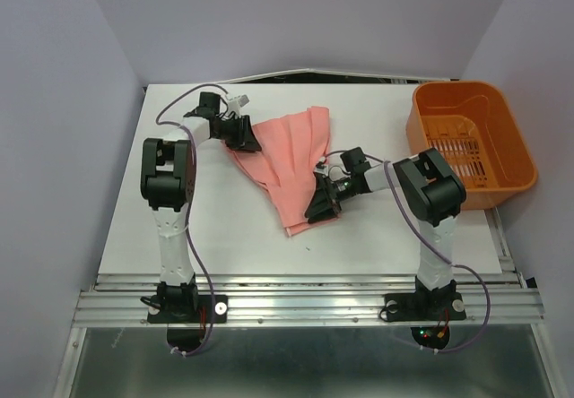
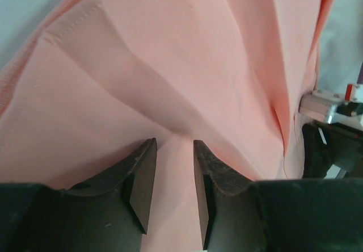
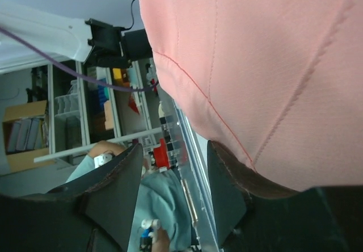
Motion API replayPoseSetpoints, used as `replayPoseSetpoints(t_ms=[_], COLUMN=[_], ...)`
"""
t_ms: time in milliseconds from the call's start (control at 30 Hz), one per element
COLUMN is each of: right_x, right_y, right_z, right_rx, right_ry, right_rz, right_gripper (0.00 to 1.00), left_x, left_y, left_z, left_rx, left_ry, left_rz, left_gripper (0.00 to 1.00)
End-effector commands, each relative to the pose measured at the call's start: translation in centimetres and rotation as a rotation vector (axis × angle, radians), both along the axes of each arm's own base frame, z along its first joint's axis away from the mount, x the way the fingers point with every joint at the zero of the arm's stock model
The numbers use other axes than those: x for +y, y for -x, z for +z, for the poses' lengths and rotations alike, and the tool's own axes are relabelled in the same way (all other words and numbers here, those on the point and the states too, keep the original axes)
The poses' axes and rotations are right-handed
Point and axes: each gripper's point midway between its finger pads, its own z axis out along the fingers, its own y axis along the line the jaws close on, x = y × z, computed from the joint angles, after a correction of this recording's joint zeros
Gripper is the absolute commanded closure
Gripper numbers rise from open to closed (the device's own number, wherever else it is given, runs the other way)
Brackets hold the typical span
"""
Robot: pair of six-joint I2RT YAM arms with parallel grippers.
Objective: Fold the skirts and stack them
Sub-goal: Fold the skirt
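Closest to the near edge of the white table [image 1: 179, 237]: right gripper [image 1: 321, 203] low at the near corner of the salmon-pink pleated fabric skirt [image 1: 282, 160], jaws spread, nothing in the gap, hem draped over one finger, probably slid under to lift that corner for a fold. Skirt fanned across the table's middle, toward the far edge. Farther, at its far-left edge: left gripper [image 2: 174, 144], jaws part-open astride a raised pleat. Cannot tell whether pinching; likely anchoring. Orange plastic basket [image 1: 471, 142] apart, at the far right corner.
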Motion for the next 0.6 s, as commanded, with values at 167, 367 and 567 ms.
replayPoseSetpoints(t_ms=[167,367,567], right_x=[3.7,7.8,10.8], right_y=[-7.1,-7.0,-6.0], right_z=[8.3,10.6,3.7], right_rx=[-0.285,-0.38,-0.317], right_ry=[-0.033,-0.071,-0.007], right_rz=[-0.165,-0.121,-0.058], right_gripper=[0.4,0.44,0.55], left_x=[-0.8,0.4,2.6], left_y=[5.0,6.4,5.9], left_z=[15.0,18.4,21.0], left_rx=[-0.282,-0.373,-0.516], left_ry=[0.165,0.212,0.131], left_rz=[-0.094,-0.022,0.025], left_gripper=[0.55,0.46,0.33])
